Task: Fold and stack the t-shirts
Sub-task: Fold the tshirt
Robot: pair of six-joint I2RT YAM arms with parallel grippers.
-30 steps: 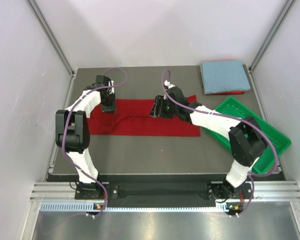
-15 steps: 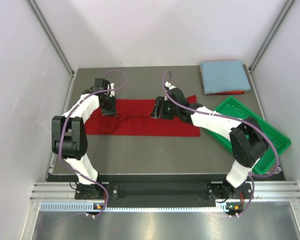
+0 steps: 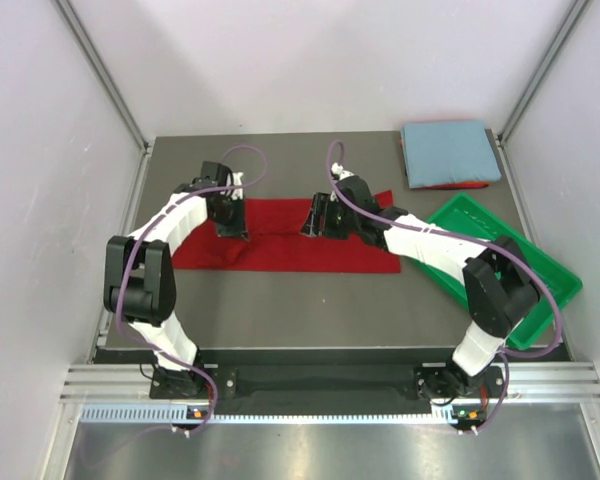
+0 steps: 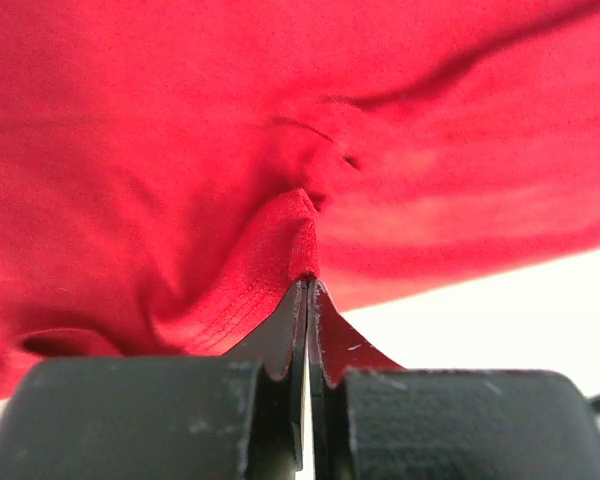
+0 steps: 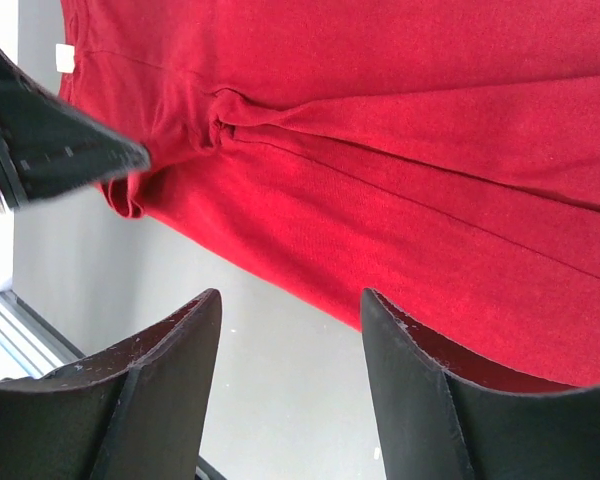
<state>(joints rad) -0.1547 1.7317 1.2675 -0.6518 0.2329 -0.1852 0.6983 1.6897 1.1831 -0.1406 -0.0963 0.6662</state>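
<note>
A dark red t-shirt (image 3: 300, 248) lies half folded as a long strip across the middle of the table. My left gripper (image 3: 230, 228) is shut on a pinch of its hem at the left end (image 4: 298, 230). My right gripper (image 3: 316, 222) is open over the shirt's middle, towards its near edge, its jaws wide apart above cloth (image 5: 400, 150) and bare table. A small white neck label (image 5: 64, 58) shows in the right wrist view. A folded light blue t-shirt (image 3: 448, 152) lies on another red one (image 3: 450, 185) at the back right corner.
A green plastic tray (image 3: 540, 270) sits at the right edge, partly under my right arm. The grey table (image 3: 300, 310) is bounded by metal frame posts and white walls.
My left gripper has moved right and slightly nearer, dragging the shirt's left end with it and bunching the cloth. The right gripper has stayed in place.
</note>
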